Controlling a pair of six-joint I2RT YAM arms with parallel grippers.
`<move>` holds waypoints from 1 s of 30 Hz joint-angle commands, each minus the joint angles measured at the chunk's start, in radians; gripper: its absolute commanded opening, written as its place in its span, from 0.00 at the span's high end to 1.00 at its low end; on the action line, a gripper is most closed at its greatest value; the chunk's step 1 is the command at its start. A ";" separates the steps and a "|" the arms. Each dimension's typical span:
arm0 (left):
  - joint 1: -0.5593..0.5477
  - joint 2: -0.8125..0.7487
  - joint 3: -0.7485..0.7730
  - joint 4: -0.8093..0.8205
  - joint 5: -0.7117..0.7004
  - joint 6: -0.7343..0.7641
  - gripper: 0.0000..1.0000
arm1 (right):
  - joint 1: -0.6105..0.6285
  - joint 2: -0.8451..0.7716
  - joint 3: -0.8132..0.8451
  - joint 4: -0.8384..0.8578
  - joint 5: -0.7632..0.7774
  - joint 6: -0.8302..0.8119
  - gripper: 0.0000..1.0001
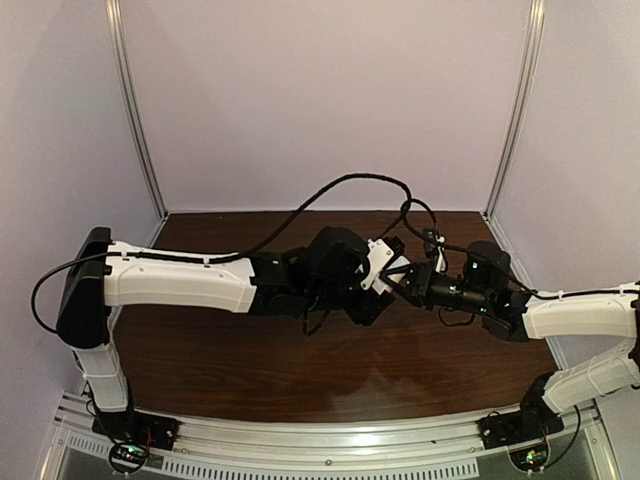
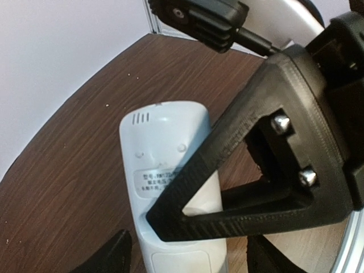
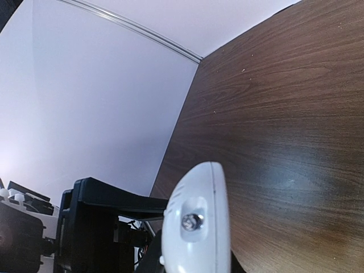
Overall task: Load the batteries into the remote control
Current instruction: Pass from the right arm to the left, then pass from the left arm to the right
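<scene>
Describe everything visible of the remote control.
White glossy plastic remote control, slim with a rounded end. Its back shows vent slits, two dimples, a printed label and a seam lower down; a small emitter bulb sits in the tip. It hangs above the table, gripped by the right claw, and the left claw straddles its lower end.

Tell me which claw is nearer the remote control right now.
Right. The right claw is shut on the remote control, one finger crossing its white back. The left claw straddles it, open, gaps showing on both sides.
</scene>
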 commanded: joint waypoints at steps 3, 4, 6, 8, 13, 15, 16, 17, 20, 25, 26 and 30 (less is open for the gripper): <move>0.030 0.022 0.056 -0.044 0.009 -0.045 0.41 | 0.009 -0.029 0.013 0.011 0.007 -0.018 0.95; 0.035 0.022 0.058 -0.046 0.015 -0.047 0.45 | 0.010 -0.028 0.013 0.012 0.006 -0.018 0.95; 0.044 0.025 0.062 -0.050 0.034 -0.057 0.52 | 0.010 -0.028 0.015 0.013 0.004 -0.020 0.95; 0.057 0.026 0.065 -0.060 0.060 -0.070 0.55 | 0.010 -0.030 0.018 0.009 0.004 -0.022 0.94; 0.067 0.027 0.066 -0.073 0.078 -0.075 0.61 | 0.010 -0.029 0.025 0.003 0.002 -0.024 0.85; 0.067 0.023 0.067 -0.075 0.090 -0.075 0.63 | 0.009 -0.031 0.033 -0.004 -0.008 -0.031 0.74; 0.069 0.018 0.067 -0.074 0.102 -0.075 0.64 | 0.009 -0.034 0.036 -0.005 -0.010 -0.037 0.69; 0.072 0.014 0.065 -0.071 0.128 -0.072 0.66 | 0.008 -0.040 0.042 -0.012 -0.011 -0.045 0.63; 0.088 -0.008 0.048 -0.047 0.221 -0.053 0.69 | -0.003 -0.066 0.067 -0.056 -0.019 -0.097 0.42; 0.143 -0.096 -0.049 0.078 0.475 -0.051 0.71 | -0.037 -0.120 0.098 -0.115 -0.052 -0.203 0.20; 0.153 -0.117 -0.070 0.112 0.521 -0.050 0.71 | -0.040 -0.131 0.105 -0.121 -0.062 -0.231 0.17; 0.173 -0.171 -0.099 0.170 0.671 -0.015 0.73 | -0.043 -0.186 0.117 -0.107 -0.093 -0.345 0.02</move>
